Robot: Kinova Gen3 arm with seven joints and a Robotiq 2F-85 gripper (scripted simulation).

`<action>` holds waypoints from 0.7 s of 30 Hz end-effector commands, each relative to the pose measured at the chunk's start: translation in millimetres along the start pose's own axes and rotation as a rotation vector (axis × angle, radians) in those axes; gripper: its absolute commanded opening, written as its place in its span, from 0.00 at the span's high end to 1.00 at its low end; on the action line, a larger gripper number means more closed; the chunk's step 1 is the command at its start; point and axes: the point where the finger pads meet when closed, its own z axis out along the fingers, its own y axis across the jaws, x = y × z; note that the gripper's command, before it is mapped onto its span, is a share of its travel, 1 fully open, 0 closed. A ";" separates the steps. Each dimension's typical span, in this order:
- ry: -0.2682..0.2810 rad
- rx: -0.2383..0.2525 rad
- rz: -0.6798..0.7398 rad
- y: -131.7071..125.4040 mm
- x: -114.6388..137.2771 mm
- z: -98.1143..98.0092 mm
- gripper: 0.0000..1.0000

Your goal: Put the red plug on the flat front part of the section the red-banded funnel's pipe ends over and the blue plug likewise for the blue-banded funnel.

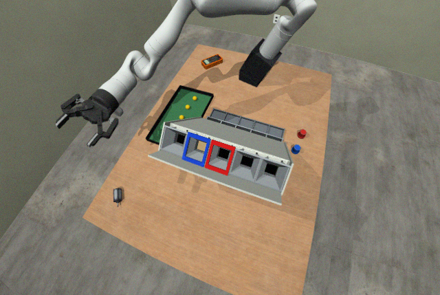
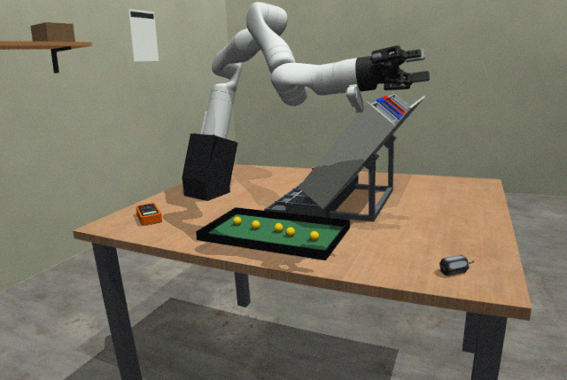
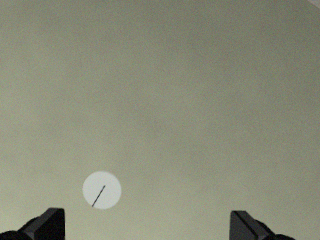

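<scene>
My gripper (image 1: 77,130) (image 2: 423,65) (image 3: 149,225) is open and empty, high up beyond the table's left edge in the top view. The red plug (image 1: 302,133) and blue plug (image 1: 295,148) stand right of the sloped cover (image 1: 245,133) (image 2: 343,147). Yellow marbles lie in the green tray (image 1: 170,112) (image 2: 270,234); several show in the exterior view. Of five funnels, the second from left has a blue band (image 1: 193,161), the middle one a red band (image 1: 217,170). The blue-banded funnel shows a tan patch inside; the others show dark openings. The sections (image 1: 247,123) lie at the cover's low end. The pipes are hidden.
An orange meter (image 1: 212,61) (image 2: 149,213) lies near the black arm base (image 1: 256,67) (image 2: 209,167). A small grey motor-like object (image 1: 117,195) (image 2: 454,265) lies near the table's edge. Dark legs (image 2: 371,188) hold up the cover. The wrist view shows wall and a white disc (image 3: 95,182).
</scene>
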 end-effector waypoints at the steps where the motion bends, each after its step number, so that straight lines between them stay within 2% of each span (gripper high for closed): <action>1: -0.005 -0.002 -0.002 56.1 -32.6 27.2 0.00; 3: -0.005 -0.002 -0.002 56.1 -32.6 27.2 0.00; 4: -0.010 -0.006 -0.001 55.4 -47.7 -42.3 0.00; 8: -0.010 -0.006 -0.001 71.9 -53.6 -51.0 0.00; 15: -0.010 -0.006 -0.001 84.8 -74.4 -100.4 0.00; 20: -0.010 -0.006 -0.001 85.5 -75.7 -103.5 0.00; 21: -0.017 -0.021 0.003 116.3 -97.5 -131.1 0.00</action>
